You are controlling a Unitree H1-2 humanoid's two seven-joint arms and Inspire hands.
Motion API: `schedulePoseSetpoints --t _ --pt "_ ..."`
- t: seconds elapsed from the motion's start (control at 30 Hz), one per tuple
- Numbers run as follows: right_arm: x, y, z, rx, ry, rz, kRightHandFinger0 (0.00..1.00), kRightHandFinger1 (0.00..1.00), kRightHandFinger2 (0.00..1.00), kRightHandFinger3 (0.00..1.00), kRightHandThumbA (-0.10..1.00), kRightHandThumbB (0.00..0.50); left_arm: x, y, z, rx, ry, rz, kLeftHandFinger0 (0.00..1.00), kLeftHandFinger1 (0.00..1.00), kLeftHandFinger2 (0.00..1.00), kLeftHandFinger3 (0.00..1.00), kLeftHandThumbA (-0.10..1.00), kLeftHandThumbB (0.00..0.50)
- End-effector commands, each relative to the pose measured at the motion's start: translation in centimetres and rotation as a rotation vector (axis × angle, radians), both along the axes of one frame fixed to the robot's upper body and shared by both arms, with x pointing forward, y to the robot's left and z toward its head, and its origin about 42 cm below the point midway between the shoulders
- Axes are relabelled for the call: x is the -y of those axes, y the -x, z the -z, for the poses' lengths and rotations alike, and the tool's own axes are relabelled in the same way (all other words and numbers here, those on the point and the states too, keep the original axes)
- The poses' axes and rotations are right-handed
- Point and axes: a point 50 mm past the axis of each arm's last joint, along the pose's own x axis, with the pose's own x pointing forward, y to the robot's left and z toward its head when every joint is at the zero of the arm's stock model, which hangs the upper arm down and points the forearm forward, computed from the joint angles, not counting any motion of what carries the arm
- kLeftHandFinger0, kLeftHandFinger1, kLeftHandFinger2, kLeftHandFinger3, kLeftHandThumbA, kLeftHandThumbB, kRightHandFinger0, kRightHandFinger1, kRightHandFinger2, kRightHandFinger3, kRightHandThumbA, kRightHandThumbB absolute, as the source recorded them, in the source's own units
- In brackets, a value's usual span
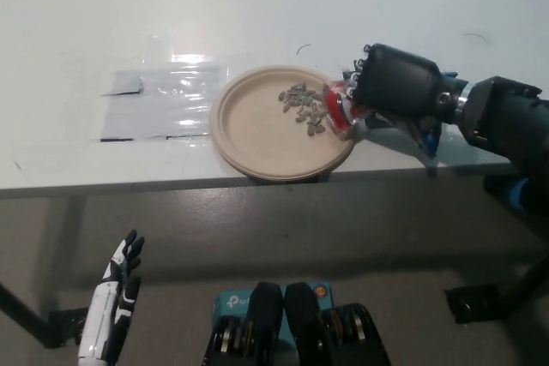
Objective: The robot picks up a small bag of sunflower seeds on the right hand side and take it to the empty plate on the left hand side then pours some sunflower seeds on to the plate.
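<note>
The upper half of the frame is bare white surface, wide open from left to right. At centre the plate sits close to the surface's near edge, with sunflower seeds scattered on its upper right part. The right hand is closed around the red bag and hangs over the plate's right rim, so that side is blocked, and its black arm fills the right of the frame. A clear plastic sheet lies flat to the plate's left, just beside it. The left hand, fingers apart, hangs in the lower left, below the surface's edge, with open floor around it.
</note>
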Motion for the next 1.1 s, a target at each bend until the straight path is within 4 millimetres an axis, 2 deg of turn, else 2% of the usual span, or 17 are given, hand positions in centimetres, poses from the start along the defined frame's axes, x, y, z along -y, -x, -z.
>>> schedulePoseSetpoints --t 0.0,0.2,0.3,0.4,0.47,0.5,0.6,0.67,0.7,0.73,0.77,0.8,0.9,0.93,1.0,1.03,1.07 --pt "0.4 -0.5 -2.9 0.026 -0.247 -0.002 0.0 0.0 0.0 0.01 -0.1 0.319 -0.1 0.1 -0.7 0.022 -0.024 0.03 1.0 1.0 1.0 1.0 1.0 0.043" --pt "0.6 -0.3 -1.7 -0.049 -0.393 0.05 0.0 0.0 0.03 0.02 -0.1 0.261 0.0 0.4 -0.4 0.016 -0.026 0.031 1.0 1.0 1.0 1.0 1.0 0.03" --pt "0.8 -0.1 -0.9 -0.059 -0.432 0.083 0.0 0.0 0.08 0.04 -0.1 0.259 -0.1 0.6 -0.2 0.014 -0.022 0.024 1.0 1.0 1.0 1.0 1.0 0.017" --pt "1.4 0.0 -0.5 -0.084 -0.468 0.105 0.0 0.03 0.03 0.05 -0.1 0.248 0.0 0.8 -0.2 0.011 -0.016 0.022 1.0 1.0 1.0 1.0 1.0 0.027" --pt "1.8 0.1 -0.3 -0.095 -0.484 0.105 0.0 0.02 0.05 0.04 -0.1 0.247 -0.1 0.8 -0.1 0.009 -0.017 0.022 1.0 1.0 1.0 1.0 1.0 0.027" --pt "2.0 0.0 -0.2 -0.096 -0.468 0.119 0.0 0.03 0.16 0.06 -0.1 0.237 -0.1 0.9 -0.1 0.01 -0.018 0.022 1.0 1.0 1.0 1.0 1.0 0.025" --pt "2.8 -0.1 -0.2 -0.075 -0.425 0.158 0.0 0.04 0.44 0.11 -0.1 0.265 -0.2 1.0 -0.1 0.004 -0.026 0.019 1.0 1.0 1.0 1.0 1.0 0.031" --pt "3.4 -0.2 -0.5 -0.06 -0.431 0.175 0.0 0.05 0.49 0.1 -0.1 0.286 -0.1 1.1 -0.1 0.0 -0.024 0.017 1.0 1.0 1.0 1.0 1.0 0.029" --pt "3.6 -0.3 -0.6 -0.051 -0.441 0.184 0.0 0.05 0.55 0.23 -0.1 0.293 -0.1 1.2 0.0 0.0 -0.019 0.017 1.0 1.0 1.0 1.0 1.0 0.022" --pt "3.7 -0.3 -0.6 -0.049 -0.445 0.187 0.0 0.01 0.46 0.23 -0.1 0.294 -0.1 1.2 0.0 0.001 -0.018 0.017 1.0 1.0 1.0 1.0 1.0 0.022" --pt "3.7 -0.4 -0.8 -0.052 -0.462 0.192 0.0 0.0 0.46 0.37 -0.1 0.287 -0.1 1.2 0.0 0.0 -0.013 0.016 1.0 1.0 1.0 1.0 1.0 0.02" --pt "3.9 -0.5 -1.0 -0.063 -0.492 0.21 0.0 0.0 0.3 0.38 -0.1 0.24 -0.1 1.2 0.1 0.0 -0.009 0.016 1.0 1.0 1.0 1.0 1.0 0.017" --pt "4.2 -0.6 -1.1 -0.082 -0.568 0.237 0.0 0.0 0.07 0.3 -0.1 0.205 -0.1 1.2 0.2 0.003 -0.004 0.016 1.0 1.0 1.0 1.0 1.0 0.022" --pt "4.3 -0.7 -1.2 -0.089 -0.596 0.26 0.0 0.0 0.12 0.42 -0.1 0.189 -0.1 1.2 0.2 0.004 -0.01 0.017 1.0 1.0 1.0 1.0 1.0 0.016" --pt "4.5 -0.7 -1.1 -0.097 -0.631 0.274 0.0 0.0 0.01 0.19 -0.1 0.146 -0.2 1.2 0.2 0.006 -0.015 0.017 1.0 1.0 1.0 1.0 1.0 0.01" --pt "4.5 -0.7 -1.0 -0.1 -0.652 0.279 0.0 0.0 0.01 0.14 -0.1 0.139 -0.2 1.2 0.2 0.008 -0.016 0.018 1.0 1.0 1.0 1.0 1.0 0.011" --pt "4.6 -0.6 -0.9 -0.098 -0.652 0.284 0.0 0.0 0.08 0.19 -0.1 0.125 -0.1 1.4 0.3 0.006 -0.015 0.016 1.0 1.0 1.0 1.0 1.0 0.005"
